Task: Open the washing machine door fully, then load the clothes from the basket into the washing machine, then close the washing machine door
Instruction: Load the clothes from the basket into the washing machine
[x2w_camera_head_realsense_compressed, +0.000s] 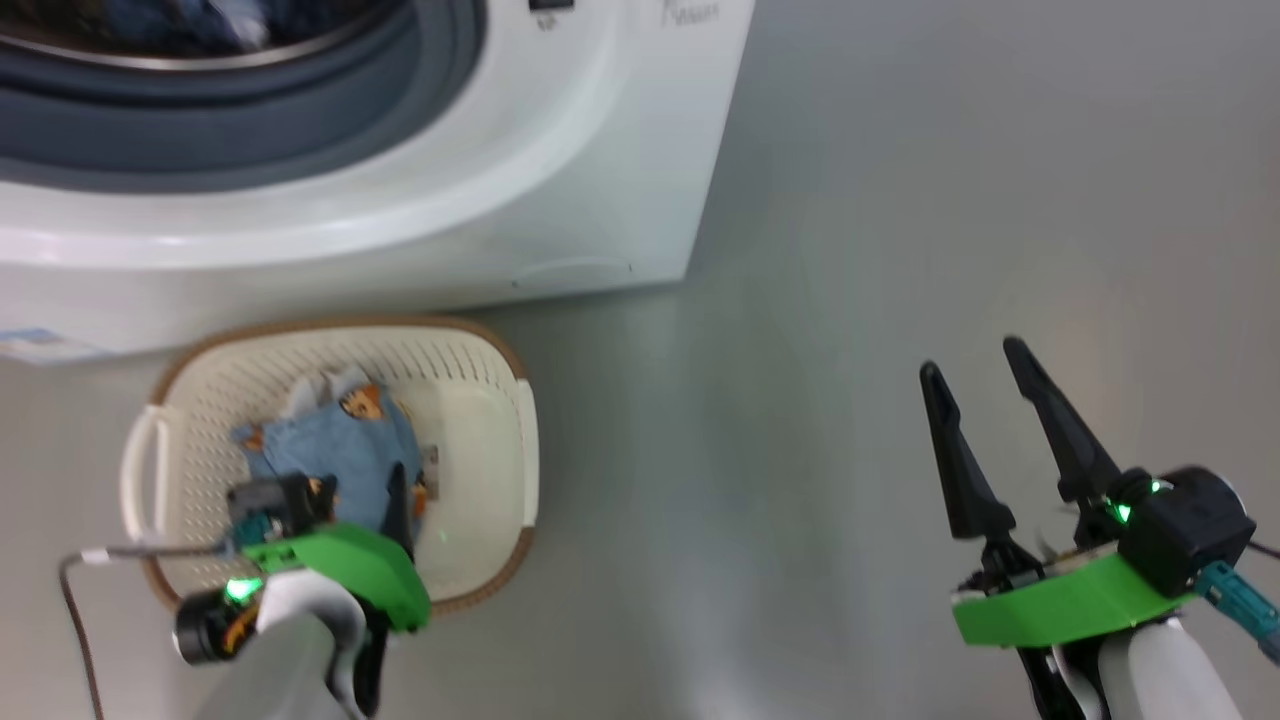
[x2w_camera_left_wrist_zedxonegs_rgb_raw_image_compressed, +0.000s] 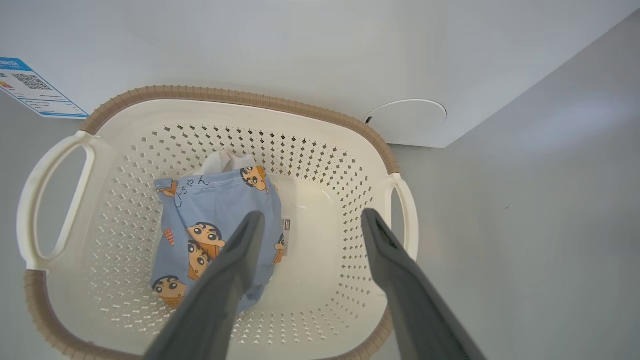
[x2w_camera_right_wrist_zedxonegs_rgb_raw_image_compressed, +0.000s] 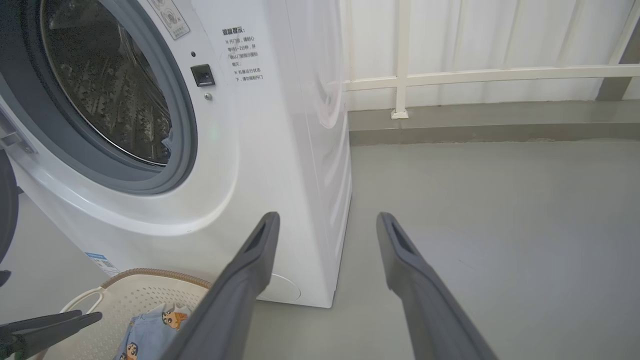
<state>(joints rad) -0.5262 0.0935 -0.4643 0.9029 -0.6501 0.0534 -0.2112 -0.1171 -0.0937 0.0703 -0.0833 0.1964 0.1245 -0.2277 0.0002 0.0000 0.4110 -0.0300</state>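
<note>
Clothes (x2w_camera_left_wrist_zedxonegs_rgb_raw_image_compressed: 215, 235): light blue garment printed with cartoon faces, a bit of white cloth at its far end. Bunched on the basket floor just below the left gripper (x2w_camera_left_wrist_zedxonegs_rgb_raw_image_compressed: 312, 215) and partly behind its left finger in the wrist view. Contact not discernible.
Basket (x2w_camera_left_wrist_zedxonegs_rgb_raw_image_compressed: 240, 96): cream, perforated, brown rim. On the floor, surrounding the spot under the left fingertips. Paper label (x2w_camera_left_wrist_zedxonegs_rgb_raw_image_compressed: 286, 235) on its bottom, just beside the garment.
Left gripper: released, fingers spread wide, nothing between them. Pointed down into the basket.
Washing machine (x2w_camera_head_realsense_compressed: 560, 200): white front-loader just beyond the basket's far rim, ahead of the left fingertips. Drum mouth uncovered, some blue cloth visible inside.
Energy label (x2w_camera_left_wrist_zedxonegs_rgb_raw_image_compressed: 35, 90), service cap (x2w_camera_left_wrist_zedxonegs_rgb_raw_image_compressed: 407, 120): low on the machine front, either side of the basket.
Right gripper (x2w_camera_right_wrist_zedxonegs_rgb_raw_image_compressed: 327, 217): released, fingers apart, empty. Over bare grey floor (x2w_camera_head_realsense_compressed: 850, 300), well apart from the basket, with the machine's front corner ahead to its left.
Railing (x2w_camera_right_wrist_zedxonegs_rgb_raw_image_compressed: 450, 75): white, far ahead of the right fingertips.
</note>
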